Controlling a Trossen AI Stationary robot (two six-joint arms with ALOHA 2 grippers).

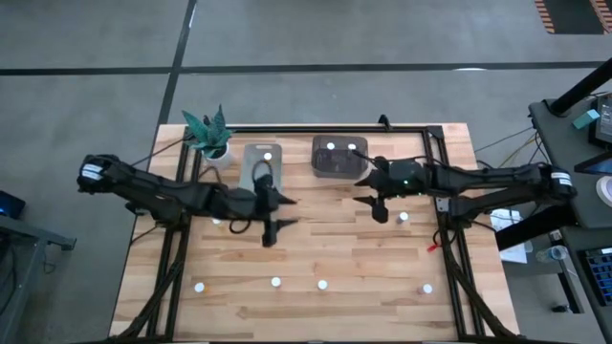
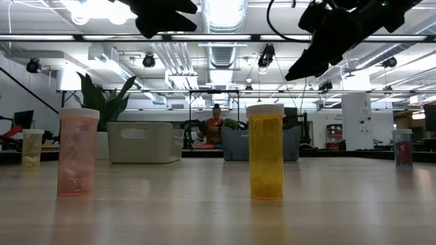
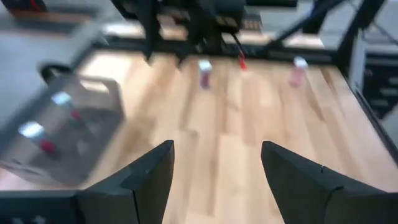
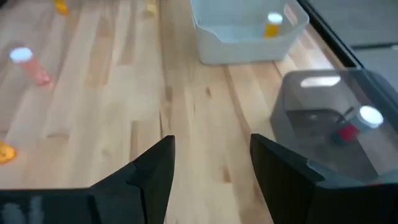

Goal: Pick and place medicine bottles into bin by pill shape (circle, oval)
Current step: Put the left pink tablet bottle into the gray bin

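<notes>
Your left tool (image 1: 277, 212) hangs above the desk (image 1: 325, 258) near its middle, just in front of the white bin (image 1: 262, 162); fingers (image 3: 146, 177) spread apart, nothing between them. Your right tool (image 1: 373, 196) hangs in front of the dark bin (image 1: 337, 158), fingers (image 4: 152, 171) likewise apart and empty.

Dark bin holds two white-capped medicine bottles (image 1: 331, 147); white bin holds one bottle (image 1: 267, 153). Four more bottles stand in a row along the desk's near edge (image 1: 275, 282), well apart from each other, and one (image 1: 403, 217) stands just beside the right tool. Low view: a pale pink bottle (image 2: 78, 151) and an orange one (image 2: 266, 151) upright, near the camera.

Potted plant (image 1: 210, 134) at the far left corner. A person sits far off in the room (image 2: 215, 121).
</notes>
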